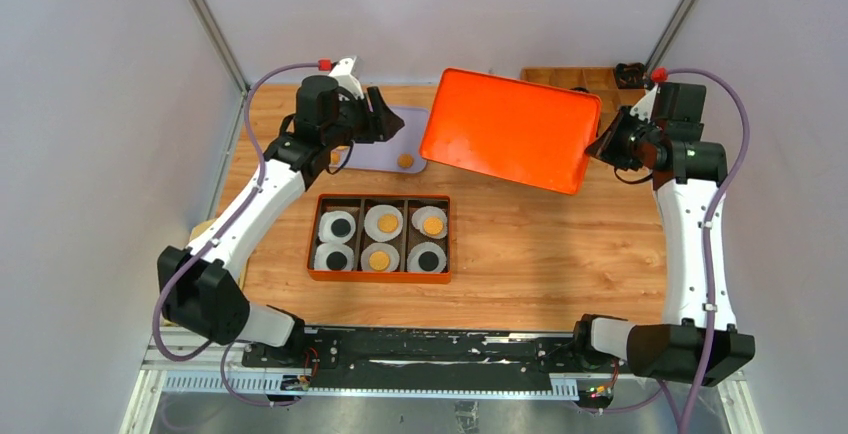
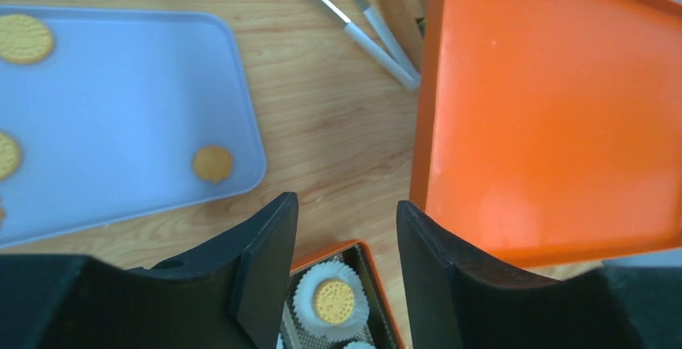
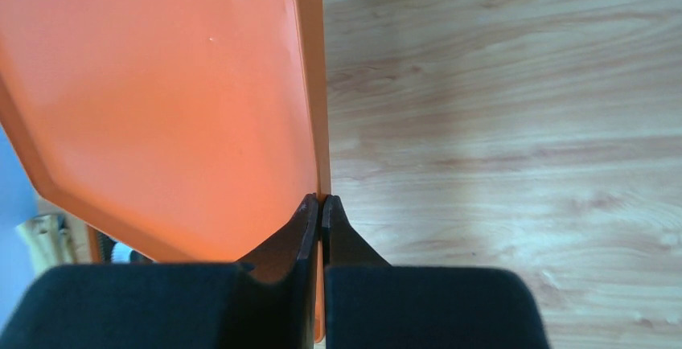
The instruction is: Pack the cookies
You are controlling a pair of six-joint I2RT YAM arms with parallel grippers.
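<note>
Arm on right (image 1: 690,214) forward, jaws on lid (image 1: 510,129)

Premises: a robotics laboratory test cell.

Grounds: plain white panel walls (image 1: 100,154) close in the left, right and far sides. They are joined by bare metal posts (image 1: 205,19) at upper left and upper right. A wood-grain bench (image 1: 540,244) fills the centre of the frame.

Along the bottom edge, a black mounting rail (image 1: 430,349) on aluminium framing (image 1: 370,384) carries the left arm (image 1: 255,204) and the right arm (image 1: 690,244). Their purple cables (image 1: 735,164) loop in the open.

The goods on the bench are few and laid out as for a trial: an orange compartment box (image 1: 380,277), a lavender tray (image 1: 412,134) with loose cookies (image 1: 405,161), an orange lid (image 1: 510,129) and metal tongs (image 2: 366,31).
</note>
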